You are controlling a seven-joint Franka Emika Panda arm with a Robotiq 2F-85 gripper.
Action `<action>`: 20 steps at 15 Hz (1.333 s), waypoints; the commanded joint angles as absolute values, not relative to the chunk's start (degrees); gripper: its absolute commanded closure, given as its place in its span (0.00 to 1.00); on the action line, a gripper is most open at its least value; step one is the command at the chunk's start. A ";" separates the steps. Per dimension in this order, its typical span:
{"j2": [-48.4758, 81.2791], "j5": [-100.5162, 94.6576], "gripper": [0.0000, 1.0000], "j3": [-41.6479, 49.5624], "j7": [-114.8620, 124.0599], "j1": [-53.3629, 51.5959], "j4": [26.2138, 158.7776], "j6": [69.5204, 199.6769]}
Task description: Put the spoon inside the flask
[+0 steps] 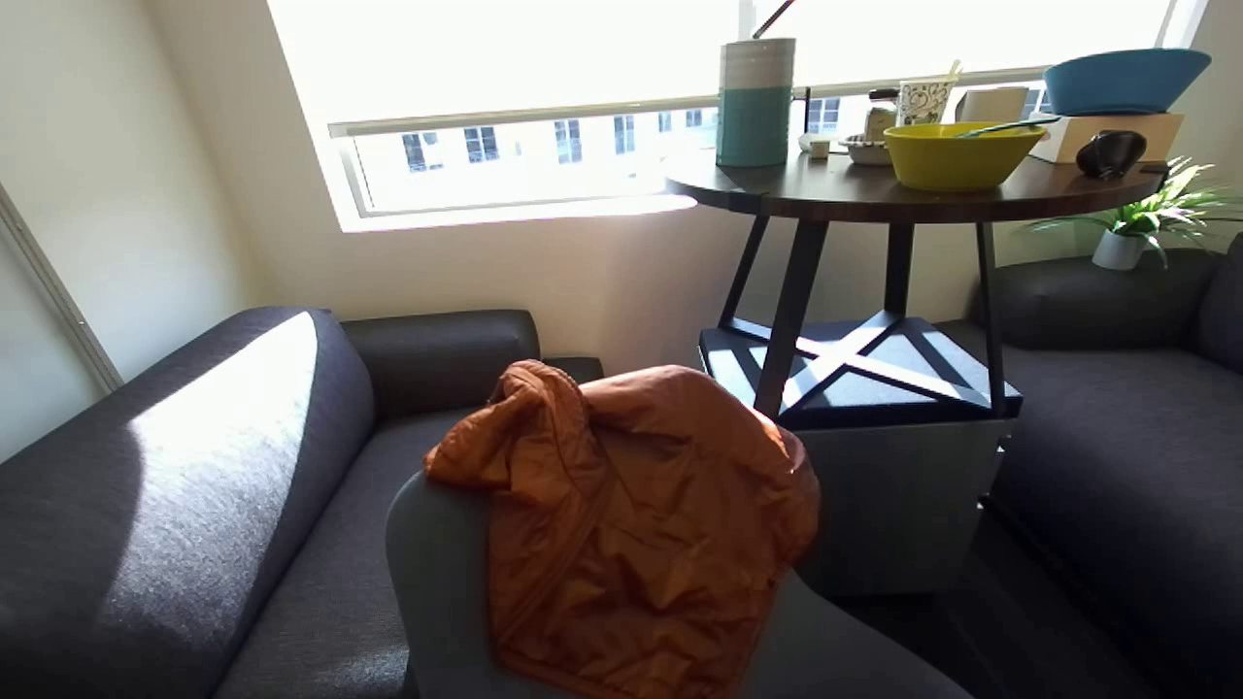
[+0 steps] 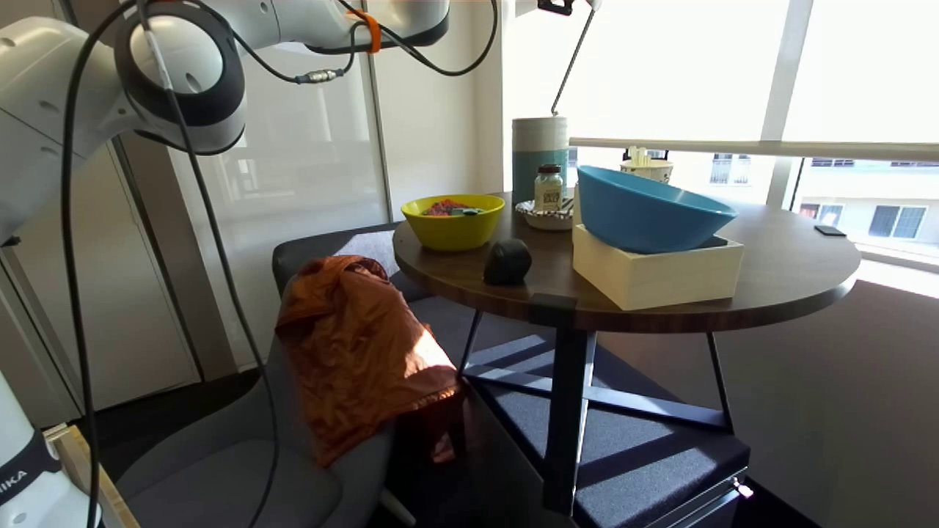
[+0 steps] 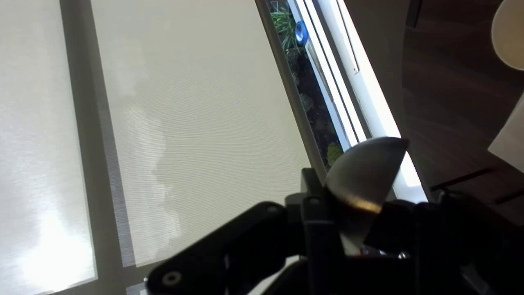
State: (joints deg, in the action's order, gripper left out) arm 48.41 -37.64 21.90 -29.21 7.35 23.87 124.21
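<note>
The flask is a tall straight cylinder, pale grey above and teal below. It stands on the round table in both exterior views (image 1: 755, 112) (image 2: 538, 143). The spoon (image 3: 366, 170) is metal, with its bowl between my gripper's (image 3: 353, 209) black fingers in the wrist view. The gripper is shut on the spoon's bowl end. In an exterior view the gripper's tip (image 2: 555, 6) shows at the top edge, and the spoon's thin handle (image 2: 573, 64) slants down to the flask's rim. The handle end (image 1: 767, 24) is at the rim; I cannot tell whether it is inside.
On the table (image 2: 792, 249) are a yellow bowl (image 2: 451, 231), a blue bowl (image 2: 645, 213) on a pale wooden box (image 2: 660, 279), a black object (image 2: 508, 262), a small jar (image 2: 549, 189) and a patterned cup (image 1: 923, 102). A window blind (image 3: 204, 102) stands behind.
</note>
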 commanded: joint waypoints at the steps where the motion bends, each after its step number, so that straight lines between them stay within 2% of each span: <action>1: 46.24 -36.30 0.98 19.41 -34.68 8.21 26.54 127.19; 11: 45.89 -32.89 0.99 15.88 -47.18 7.91 27.60 130.99; 20: 48.49 -40.27 0.99 21.94 -45.84 2.85 25.56 134.85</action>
State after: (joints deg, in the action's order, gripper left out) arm 47.89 -36.33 18.56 -46.46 4.92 25.53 132.49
